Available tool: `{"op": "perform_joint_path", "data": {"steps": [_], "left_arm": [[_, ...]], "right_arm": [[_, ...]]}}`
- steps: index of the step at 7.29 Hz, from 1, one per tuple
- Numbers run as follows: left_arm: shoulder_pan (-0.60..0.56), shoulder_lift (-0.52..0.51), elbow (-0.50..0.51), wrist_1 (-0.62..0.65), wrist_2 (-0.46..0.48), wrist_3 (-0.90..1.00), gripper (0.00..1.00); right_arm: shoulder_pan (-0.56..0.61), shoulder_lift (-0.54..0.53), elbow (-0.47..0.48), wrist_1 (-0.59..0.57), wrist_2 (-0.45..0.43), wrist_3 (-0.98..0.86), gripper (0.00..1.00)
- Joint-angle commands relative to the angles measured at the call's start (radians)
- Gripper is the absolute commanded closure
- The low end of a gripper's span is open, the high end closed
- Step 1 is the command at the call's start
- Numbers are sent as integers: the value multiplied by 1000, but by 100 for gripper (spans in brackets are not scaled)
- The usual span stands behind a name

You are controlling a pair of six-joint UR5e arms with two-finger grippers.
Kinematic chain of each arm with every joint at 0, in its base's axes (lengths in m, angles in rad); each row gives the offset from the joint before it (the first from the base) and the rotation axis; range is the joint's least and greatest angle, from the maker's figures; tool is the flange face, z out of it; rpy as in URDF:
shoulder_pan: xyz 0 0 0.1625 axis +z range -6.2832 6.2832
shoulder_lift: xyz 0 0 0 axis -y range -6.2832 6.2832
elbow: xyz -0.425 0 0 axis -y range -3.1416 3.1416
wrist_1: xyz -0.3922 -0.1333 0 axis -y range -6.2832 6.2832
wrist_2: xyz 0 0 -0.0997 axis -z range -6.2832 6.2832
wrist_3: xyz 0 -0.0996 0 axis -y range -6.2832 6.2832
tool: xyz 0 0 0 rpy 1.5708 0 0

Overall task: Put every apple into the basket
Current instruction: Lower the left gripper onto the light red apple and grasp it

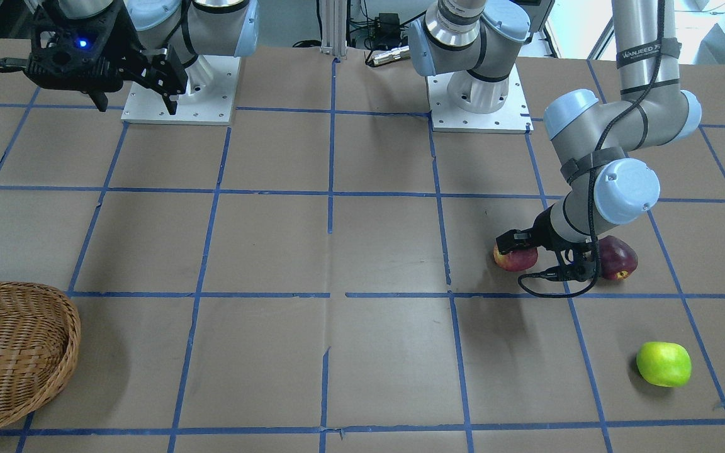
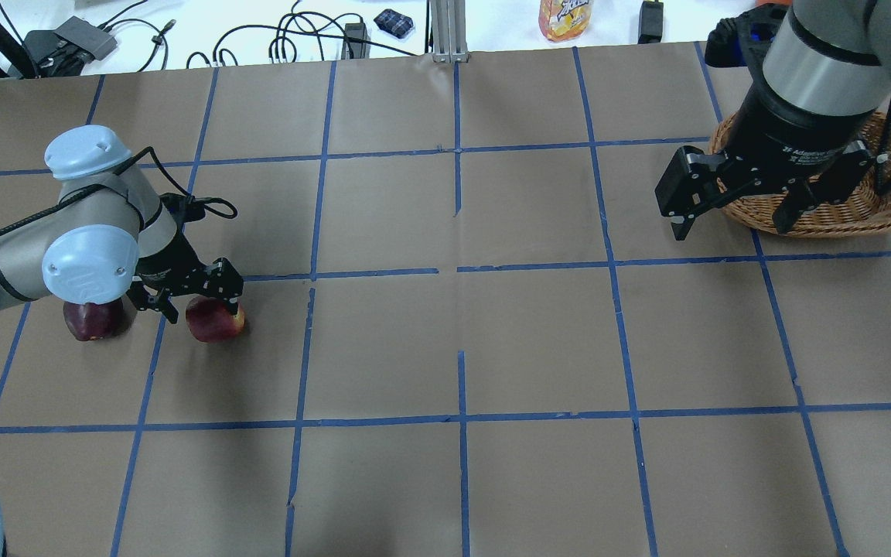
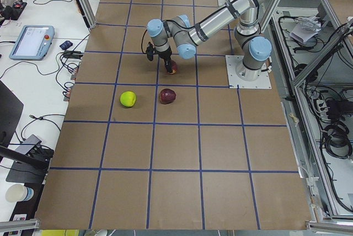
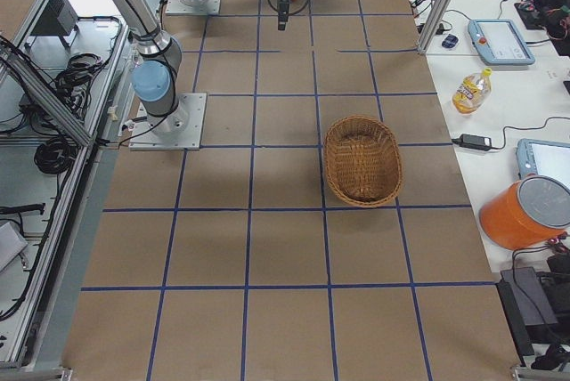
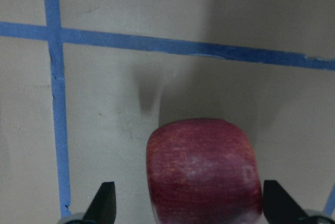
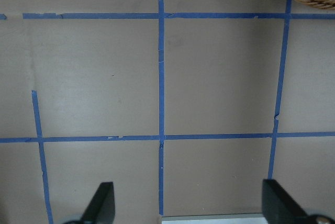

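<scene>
The red apple [image 5: 204,166] with a yellow patch lies on the table between the open fingers of my left gripper [image 2: 203,305], which is low over it; it also shows in the front view [image 1: 515,258]. The wrist view shows a gap beside the apple. The maroon apple [image 2: 93,321] lies just beside it, partly under my left arm. The green apple [image 1: 663,363] lies apart, nearer the operators' edge. The wicker basket [image 2: 832,213] stands at the far right, with nothing in it in the right side view [image 4: 362,160]. My right gripper [image 2: 735,220] hangs open and empty, high up beside the basket.
The table is brown paper with a blue tape grid. The two arm bases [image 1: 180,88] [image 1: 479,94] stand at the robot's edge. A drink bottle [image 2: 565,17] and cables lie past the far edge. An orange bucket [image 4: 525,212] stands off the table.
</scene>
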Motion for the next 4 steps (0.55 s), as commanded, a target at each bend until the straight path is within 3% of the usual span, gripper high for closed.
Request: {"op": "perform_joint_path", "data": {"steps": [1,2,3,4], "left_arm": [[1,8,-29,39,-59,2,53],[-5,28,-20,27,-65,-5,75],[-25,61,-8,-13,-109,-37,84],[-78,80,8,-30,-193,-156,87]], "right_arm": [[0,0,-1,0,0,-1,0],[0,0,-1,0,0,-1,0],[-2,2,-1,0,0,-3,0],[-6,2,-1,-2,2,-4,0]]}}
